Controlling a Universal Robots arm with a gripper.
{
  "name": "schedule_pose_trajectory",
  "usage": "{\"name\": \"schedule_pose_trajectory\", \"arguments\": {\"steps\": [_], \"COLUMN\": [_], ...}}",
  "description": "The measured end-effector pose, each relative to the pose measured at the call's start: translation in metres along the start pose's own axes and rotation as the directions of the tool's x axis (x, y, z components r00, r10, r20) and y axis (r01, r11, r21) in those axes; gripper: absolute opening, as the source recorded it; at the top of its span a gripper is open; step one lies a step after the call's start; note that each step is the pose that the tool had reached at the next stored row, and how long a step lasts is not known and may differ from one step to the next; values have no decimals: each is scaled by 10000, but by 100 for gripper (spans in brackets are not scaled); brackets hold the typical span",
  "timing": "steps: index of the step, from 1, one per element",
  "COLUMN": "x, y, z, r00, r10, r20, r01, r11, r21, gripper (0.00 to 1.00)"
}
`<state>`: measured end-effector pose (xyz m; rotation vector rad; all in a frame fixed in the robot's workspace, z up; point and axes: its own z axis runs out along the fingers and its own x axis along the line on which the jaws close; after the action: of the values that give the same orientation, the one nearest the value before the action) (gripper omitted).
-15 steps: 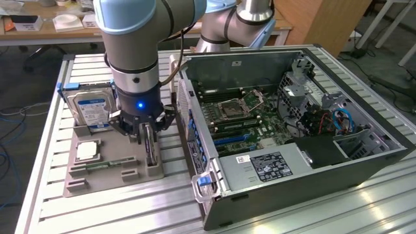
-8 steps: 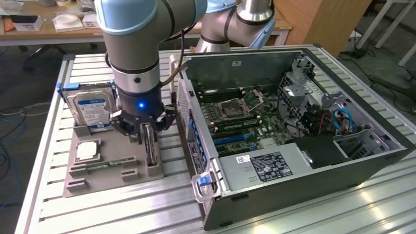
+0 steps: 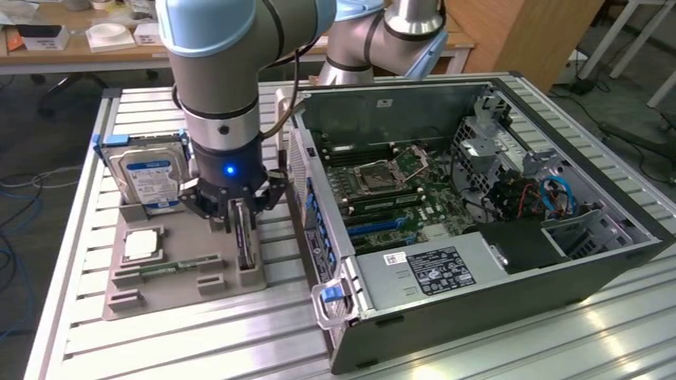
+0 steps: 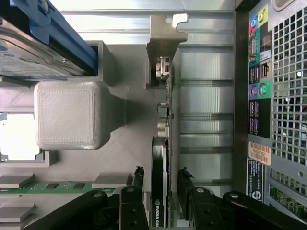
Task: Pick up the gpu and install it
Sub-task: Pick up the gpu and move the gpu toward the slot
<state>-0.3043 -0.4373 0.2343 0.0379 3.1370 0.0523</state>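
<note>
The gpu [image 3: 249, 255] is a thin dark card standing on its edge in a slot of the grey holder tray [image 3: 169, 299], on the exterior view's left of the open computer case [image 3: 496, 261]. My gripper [image 3: 239, 215] hangs straight above it, lowered onto its upper edge. In the wrist view the gpu [image 4: 160, 153] runs between my two black fingers [image 4: 139, 181], with its metal bracket [image 4: 165, 33] at the far end. My gripper [image 4: 161, 178] is open: a narrow gap shows on each side of the card.
On the same tray stand a hard drive [image 3: 148, 178] with a blue-white label, a square processor [image 3: 141, 244] and a slim green memory stick [image 3: 169, 269]. The case lies open with its motherboard [image 3: 396, 186] exposed. Its rear port panel [image 4: 261, 96] is close beside the card.
</note>
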Motion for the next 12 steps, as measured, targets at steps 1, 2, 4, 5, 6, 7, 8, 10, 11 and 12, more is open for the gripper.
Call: {"name": "schedule_pose_trajectory", "arguments": {"steps": [1, 2, 4, 5, 6, 7, 8, 10, 11, 12], "x": [0, 0, 1, 1, 1, 2, 2, 1, 1, 1], "y": [10, 21, 40, 48, 54, 62, 69, 77, 79, 78], "z": [6, 13, 26, 33, 39, 43, 48, 57, 60, 59], "r00": [10000, 10000, 10000, 10000, 10000, 10000, 10000, 10000, 10000, 10000], "r10": [0, -1, 0, 0, 0, 0, -1, -1, -1, -2], "r20": [-1, 0, 0, 0, 0, -1, 0, 1, 0, -1], "r01": [0, 1, 0, 0, 0, 0, 1, 1, 1, 2], "r11": [10000, 10000, 10000, 10000, 10000, 10000, 10000, 10000, 10000, 10000], "r21": [0, 0, 0, 0, -1, 1, 0, -1, -1, 0], "gripper": [42, 42, 42, 42, 42, 42, 42, 42, 42, 42]}}
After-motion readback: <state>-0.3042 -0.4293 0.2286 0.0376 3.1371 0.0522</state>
